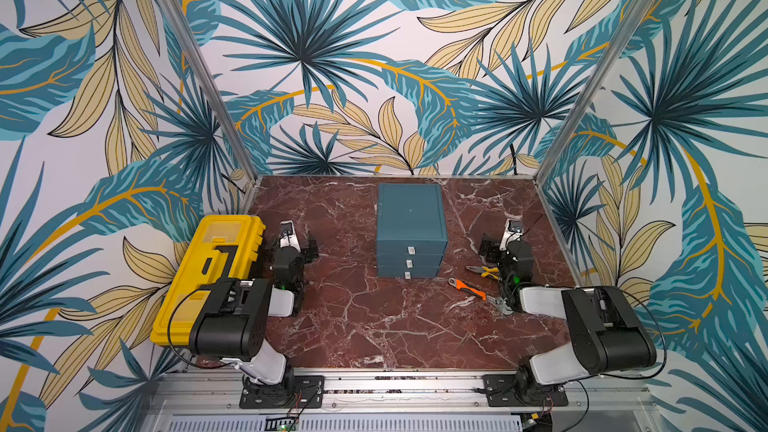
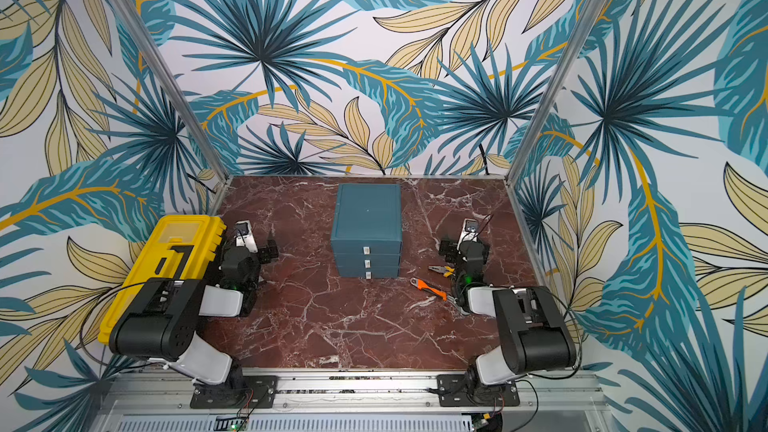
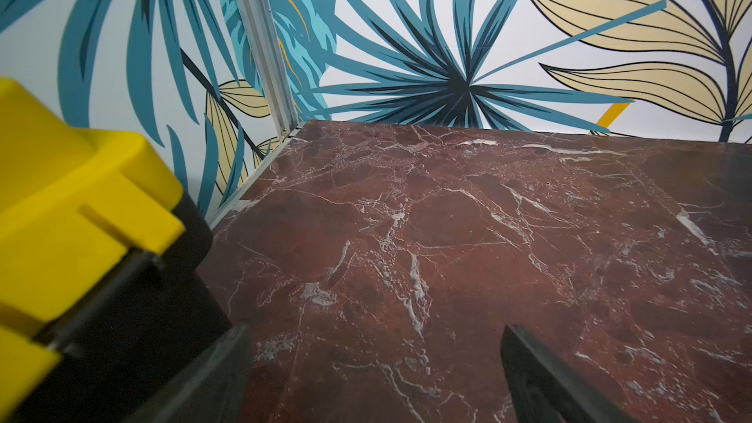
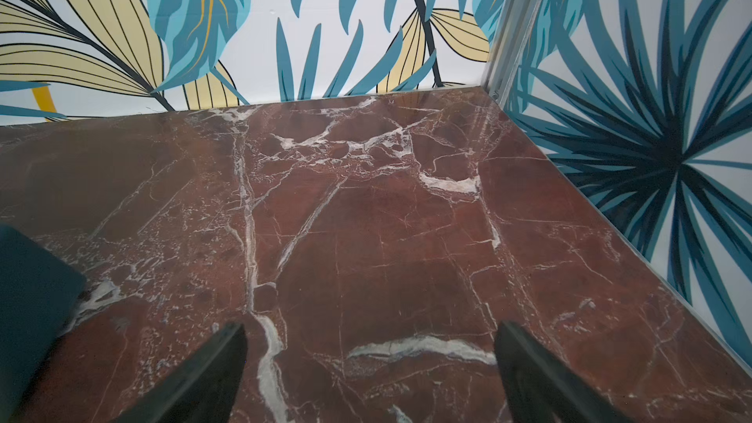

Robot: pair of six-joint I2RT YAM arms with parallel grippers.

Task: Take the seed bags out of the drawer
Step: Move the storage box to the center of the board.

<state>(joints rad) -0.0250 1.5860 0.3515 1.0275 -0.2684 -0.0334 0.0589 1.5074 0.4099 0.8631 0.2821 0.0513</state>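
Either side of the shut drawer chest [image 1: 411, 222], left fingers [image 3: 541, 376] and right fingers [image 4: 529, 368] gape empty; best pinch a tab [image 1: 411, 250] squarely, pull straight.

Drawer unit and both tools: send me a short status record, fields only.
drawer unit: blue, three drawers, all shut
seed bags: none in view
left tool: open, empty, beside yellow toolbox
right tool: open, empty, above table
loose items: pliers and orange-handled tool on the table near the right arm
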